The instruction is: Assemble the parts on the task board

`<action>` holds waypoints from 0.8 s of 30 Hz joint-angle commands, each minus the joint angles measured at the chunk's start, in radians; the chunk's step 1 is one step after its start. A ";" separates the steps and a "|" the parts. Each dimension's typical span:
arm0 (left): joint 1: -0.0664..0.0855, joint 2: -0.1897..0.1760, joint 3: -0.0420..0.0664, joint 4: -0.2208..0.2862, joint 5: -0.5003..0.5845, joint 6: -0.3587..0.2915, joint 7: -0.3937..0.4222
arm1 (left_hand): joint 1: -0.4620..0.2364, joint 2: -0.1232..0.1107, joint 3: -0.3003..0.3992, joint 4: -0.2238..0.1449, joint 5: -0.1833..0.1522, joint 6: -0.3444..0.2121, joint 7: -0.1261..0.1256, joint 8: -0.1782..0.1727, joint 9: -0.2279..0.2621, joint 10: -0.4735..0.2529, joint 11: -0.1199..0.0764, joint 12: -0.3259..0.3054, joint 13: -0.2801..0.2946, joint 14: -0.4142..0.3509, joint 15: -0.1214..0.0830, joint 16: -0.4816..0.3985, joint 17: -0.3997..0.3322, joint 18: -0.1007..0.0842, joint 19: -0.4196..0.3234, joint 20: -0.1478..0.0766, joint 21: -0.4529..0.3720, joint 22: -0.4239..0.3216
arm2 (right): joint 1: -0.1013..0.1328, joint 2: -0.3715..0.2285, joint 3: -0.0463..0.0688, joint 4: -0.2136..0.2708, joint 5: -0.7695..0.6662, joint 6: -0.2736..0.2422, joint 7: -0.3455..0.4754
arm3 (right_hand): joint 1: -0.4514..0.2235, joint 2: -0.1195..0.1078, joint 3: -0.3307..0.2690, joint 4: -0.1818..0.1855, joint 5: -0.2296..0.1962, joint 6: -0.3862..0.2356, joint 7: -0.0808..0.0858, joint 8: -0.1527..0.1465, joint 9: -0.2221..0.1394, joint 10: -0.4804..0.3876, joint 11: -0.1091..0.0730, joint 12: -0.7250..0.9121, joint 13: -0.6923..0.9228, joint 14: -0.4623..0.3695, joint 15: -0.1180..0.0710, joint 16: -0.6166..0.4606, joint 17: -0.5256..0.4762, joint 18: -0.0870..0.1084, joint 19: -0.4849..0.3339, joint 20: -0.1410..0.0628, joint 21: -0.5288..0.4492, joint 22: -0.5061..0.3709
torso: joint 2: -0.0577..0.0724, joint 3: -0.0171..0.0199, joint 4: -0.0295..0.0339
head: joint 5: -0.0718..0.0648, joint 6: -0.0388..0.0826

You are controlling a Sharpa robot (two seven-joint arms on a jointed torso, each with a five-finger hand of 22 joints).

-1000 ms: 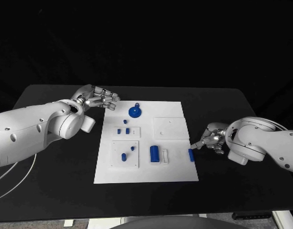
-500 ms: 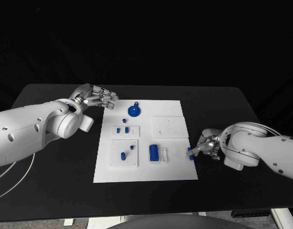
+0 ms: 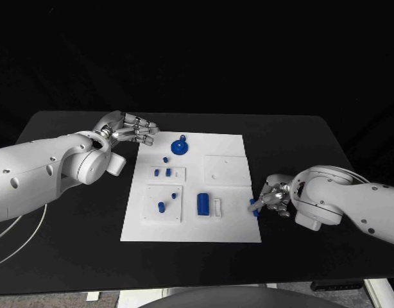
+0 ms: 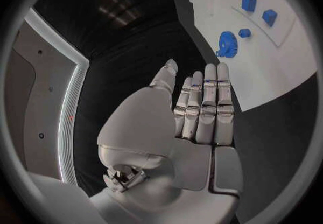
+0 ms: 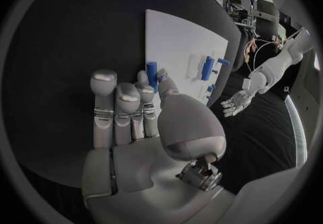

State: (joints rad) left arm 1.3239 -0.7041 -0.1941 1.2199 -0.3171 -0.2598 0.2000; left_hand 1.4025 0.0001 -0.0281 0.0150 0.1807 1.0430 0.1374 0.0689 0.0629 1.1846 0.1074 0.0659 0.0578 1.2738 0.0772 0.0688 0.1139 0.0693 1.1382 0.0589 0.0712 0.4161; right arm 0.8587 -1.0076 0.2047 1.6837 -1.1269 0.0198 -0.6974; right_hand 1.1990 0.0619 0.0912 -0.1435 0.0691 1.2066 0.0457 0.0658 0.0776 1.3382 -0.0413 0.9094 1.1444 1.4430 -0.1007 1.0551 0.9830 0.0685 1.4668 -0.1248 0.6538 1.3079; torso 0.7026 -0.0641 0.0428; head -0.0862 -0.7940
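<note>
One task board; right hand is closing on one blue part.

No legible text, label, brand, number or sign is appearing in any view. The task board and its blue parts are showing plain, unmarked surfaces, and the worktop is carrying no lettering.
</note>
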 commanded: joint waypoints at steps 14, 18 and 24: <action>0.001 -0.002 0.001 0.004 -0.002 0.011 -0.001 | -0.004 0.002 -0.001 -0.001 0.007 -0.004 -0.002 -0.003 0.001 -0.001 -0.002 -0.004 0.001 0.000 0.000 -0.002 0.001 -0.003 0.005 0.000 0.005 -0.002 | -0.016 0.004 -0.008 -0.033 0.017 -0.037 -0.016 | -0.146 -0.095 0.599 -0.121 0.046 0.036 0.008 -0.001 0.005 -0.001 -0.004 -0.003 -0.003 0.004 0.004 0.005 0.006 -0.011 0.050 0.006 0.007 0.071 | 0.000 0.0004 -0.0017 | 0.000 0.000; 0.001 -0.003 0.001 0.004 -0.002 0.011 -0.002 | -0.004 0.002 -0.001 -0.001 0.007 -0.004 -0.002 -0.003 0.001 -0.001 -0.002 -0.004 0.001 0.000 0.000 -0.002 0.001 -0.003 0.005 0.000 0.005 -0.002 | -0.016 -0.004 -0.007 -0.027 0.038 -0.049 -0.007 | -0.149 -0.094 0.597 -0.123 0.054 0.041 0.006 -0.001 0.005 0.001 -0.005 -0.002 -0.003 0.005 0.005 0.009 0.009 -0.011 0.050 0.007 0.011 0.072 | 0.000 0.0011 -0.0016 | 0.000 0.001; 0.001 -0.004 0.000 0.003 -0.002 0.010 -0.003 | -0.005 0.001 -0.001 0.000 0.007 -0.005 -0.002 -0.003 0.001 -0.001 -0.002 -0.004 0.001 0.001 0.000 -0.002 0.001 -0.003 0.005 0.000 0.005 -0.002 | -0.016 -0.026 0.024 -0.008 0.066 -0.067 0.008 | -0.155 -0.093 0.591 -0.125 0.071 0.046 0.005 -0.001 0.004 0.003 -0.006 -0.003 -0.005 0.006 0.005 0.011 0.011 -0.012 0.050 0.007 0.015 0.072 | -0.001 -0.0011 -0.0020 | 0.004 0.005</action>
State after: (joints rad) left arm 1.3240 -0.7084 -0.1942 1.2209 -0.3173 -0.2593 0.1940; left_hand 1.4025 0.0001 -0.0281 0.0150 0.1846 1.0430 0.1374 0.0689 0.0629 1.1846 0.1074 0.0659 0.0578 1.2738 0.0772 0.0688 0.1136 0.0694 1.1382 0.0588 0.0712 0.4153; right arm 0.8460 -1.0298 0.2286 1.6745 -1.0719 -0.0281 -0.6773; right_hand 1.0446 -0.0372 0.6186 -0.2006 0.1320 1.2429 0.0514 0.0548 0.0665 1.3327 -0.0429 0.9094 1.1401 1.4429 -0.0970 1.0602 0.9936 0.0682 1.4668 -0.1248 0.6656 1.3076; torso 0.7021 -0.0636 0.0410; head -0.0848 -0.7906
